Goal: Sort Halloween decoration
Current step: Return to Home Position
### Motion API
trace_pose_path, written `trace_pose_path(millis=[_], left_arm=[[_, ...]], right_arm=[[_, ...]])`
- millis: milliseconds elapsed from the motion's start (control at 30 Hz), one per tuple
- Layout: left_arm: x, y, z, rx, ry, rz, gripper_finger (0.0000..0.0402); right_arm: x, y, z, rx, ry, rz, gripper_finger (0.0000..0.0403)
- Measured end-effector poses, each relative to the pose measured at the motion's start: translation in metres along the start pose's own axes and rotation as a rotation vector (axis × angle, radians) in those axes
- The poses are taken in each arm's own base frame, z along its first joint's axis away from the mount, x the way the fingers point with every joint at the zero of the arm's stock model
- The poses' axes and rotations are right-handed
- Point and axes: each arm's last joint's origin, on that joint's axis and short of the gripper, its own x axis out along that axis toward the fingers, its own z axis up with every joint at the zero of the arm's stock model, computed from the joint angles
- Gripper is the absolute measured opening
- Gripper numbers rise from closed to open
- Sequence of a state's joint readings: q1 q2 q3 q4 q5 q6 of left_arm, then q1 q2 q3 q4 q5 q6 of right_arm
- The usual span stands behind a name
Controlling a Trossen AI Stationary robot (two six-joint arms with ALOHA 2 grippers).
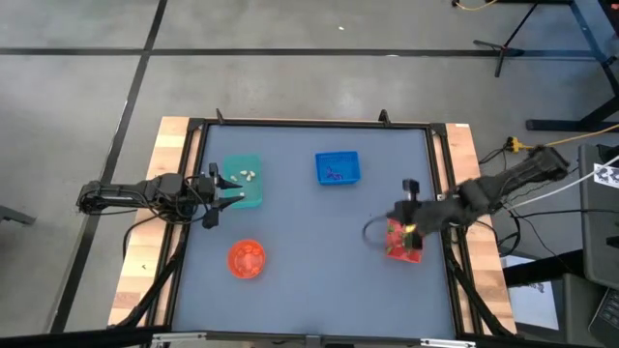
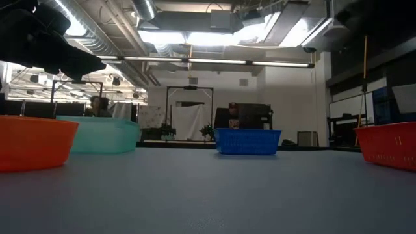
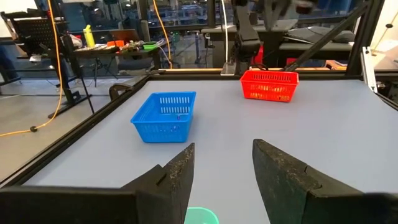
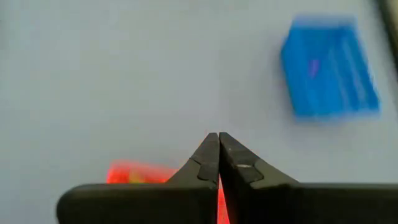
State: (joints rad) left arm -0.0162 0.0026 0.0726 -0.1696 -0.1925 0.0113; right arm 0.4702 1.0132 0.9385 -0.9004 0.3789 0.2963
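Tiny white trinkets (image 1: 248, 176) lie in the teal tray (image 1: 253, 193) at the table's left. Small purple trinkets (image 1: 334, 175) lie in the blue tray (image 1: 337, 157) at the far middle. Several trinkets lie in the orange round bowl (image 1: 246, 273) at the near left. My left gripper (image 1: 221, 188) is open and empty over the teal tray's left rim (image 3: 202, 216). My right gripper (image 4: 219, 140) is shut above the red tray (image 1: 404, 251) at the right. I see nothing between its fingertips.
In the low view the bowl (image 2: 32, 140), teal tray (image 2: 101, 135), blue tray (image 2: 247, 140) and red tray (image 2: 387, 144) stand in a row. Bare grey table lies between the trays. A black frame (image 1: 309, 124) edges the table. A person (image 2: 99, 105) shows in the room behind.
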Motion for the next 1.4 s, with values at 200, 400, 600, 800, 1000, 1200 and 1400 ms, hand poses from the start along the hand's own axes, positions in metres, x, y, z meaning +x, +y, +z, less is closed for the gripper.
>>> trace_pose_path(millis=[200, 400, 600, 800, 1000, 1200, 1400], left_arm=[[0.0, 0.0, 0.0, 0.0, 0.0, 0.0, 0.0148], [0.0, 0.0, 0.0, 0.0, 0.0, 0.0, 0.0148], [0.0, 0.0, 0.0, 0.0, 0.0, 0.0, 0.0148], [0.0, 0.0, 0.0, 0.0, 0.0, 0.001, 0.0148], [0.0, 0.0, 0.0, 0.0, 0.0, 0.001, 0.0148], [0.0, 0.0, 0.0, 0.0, 0.0, 0.001, 0.0148], [0.0, 0.0, 0.0, 0.0, 0.0, 0.001, 0.0148]], right_arm=[[0.001, -0.046, -0.012, 0.004, -0.404, 0.108, 0.0004], [0.013, -0.075, -0.037, 0.009, -0.455, 0.15, 0.0002], [0.022, -0.082, -0.064, -0.002, -0.528, 0.153, 0.0002], [0.034, -0.081, -0.085, -0.007, -0.618, 0.136, 0.0002], [0.038, -0.075, -0.103, -0.008, -0.667, 0.158, 0.0003], [0.037, -0.072, -0.116, 0.003, -0.732, 0.152, 0.0003], [0.039, -0.069, -0.128, -0.006, -0.794, 0.13, 0.0003]])
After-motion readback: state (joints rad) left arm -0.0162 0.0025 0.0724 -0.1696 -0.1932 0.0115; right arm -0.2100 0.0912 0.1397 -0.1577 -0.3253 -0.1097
